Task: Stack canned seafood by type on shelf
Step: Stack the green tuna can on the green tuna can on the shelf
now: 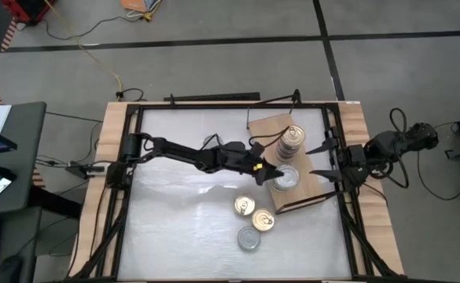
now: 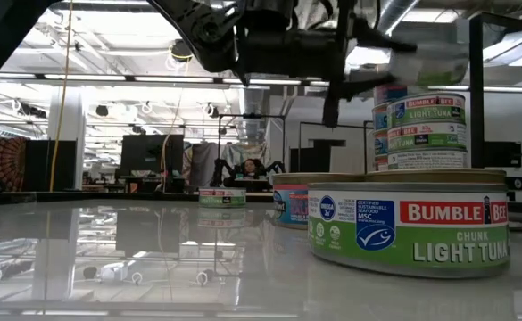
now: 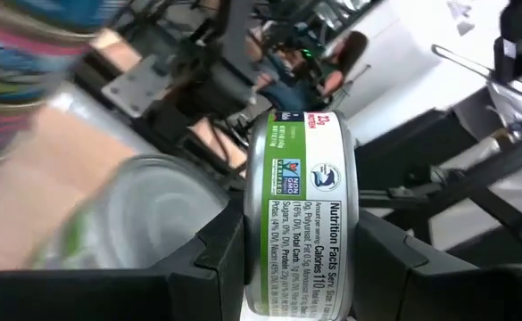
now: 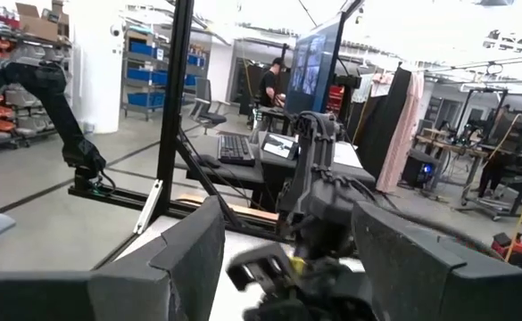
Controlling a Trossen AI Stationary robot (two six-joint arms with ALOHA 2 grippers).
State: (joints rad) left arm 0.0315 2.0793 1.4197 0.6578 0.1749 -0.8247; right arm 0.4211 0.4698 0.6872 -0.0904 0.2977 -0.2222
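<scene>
The shelf (image 1: 267,126) is a light wooden board at the table's far right. A stack of tuna tins (image 1: 290,141) (image 2: 426,125) stands on it, and a second stack, topped by a silver-lidded tin (image 3: 127,223), stands beside it. My left gripper (image 1: 274,174) (image 3: 301,267) reaches level over the shelf's near part, shut on a green-labelled tuna tin (image 3: 303,214) (image 2: 430,62). Four more tins rest on the white tabletop: two gold-lidded (image 1: 244,206) (image 1: 263,221), one silver and one partly hidden behind my left arm. My right gripper (image 1: 318,161) (image 4: 287,232) waits open at the shelf's right edge. My left gripper pinches the tin between its two fingers, one finger (image 3: 216,250) against each flat end, right at the rim (image 3: 255,241). The label wall faces the wrist camera. The fingers come in level from the table's left. The tin is lifted clear of the board, close to the stacks.
In the low view a large tuna tin (image 2: 410,227) stands closest, with a blue-labelled tin (image 2: 290,203) and a smaller one (image 2: 222,196) behind it. A black frame (image 1: 214,102) runs round the tabletop. Bare white table (image 1: 174,220) lies left of the loose tins.
</scene>
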